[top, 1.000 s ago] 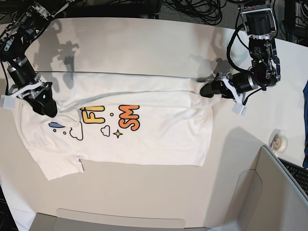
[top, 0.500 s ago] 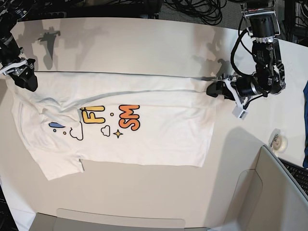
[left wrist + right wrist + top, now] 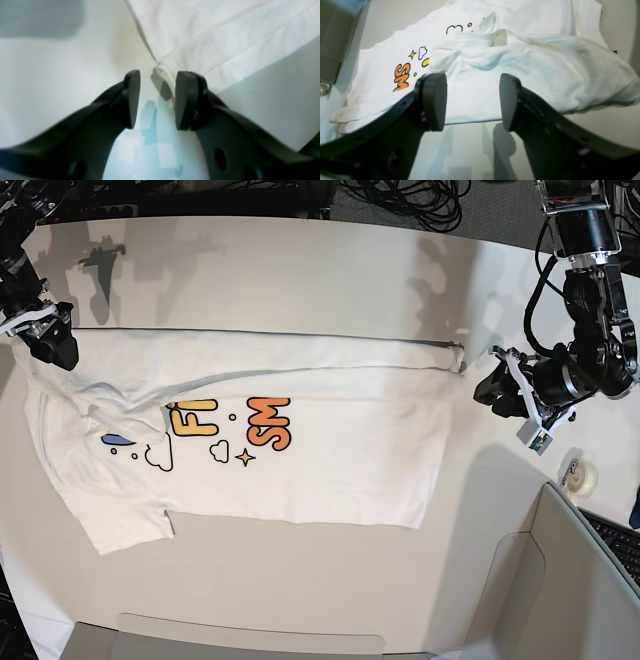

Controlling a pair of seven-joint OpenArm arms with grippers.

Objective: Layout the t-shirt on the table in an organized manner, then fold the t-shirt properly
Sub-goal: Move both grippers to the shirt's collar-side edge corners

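White cloth of the t-shirt [image 3: 240,430] lies half-folded on the table [image 3: 300,270], its corner just ahead of the left gripper [image 3: 156,100], whose fingers are spread and empty. The right gripper [image 3: 472,100], likewise spread, hangs before a rumpled sleeve; a careless next pinch might drag the fold askew.

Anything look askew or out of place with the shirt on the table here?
Yes. The t-shirt lies flat except at its collar end near the right end effector, where the fold has left the cloth bunched into a rumpled hump.
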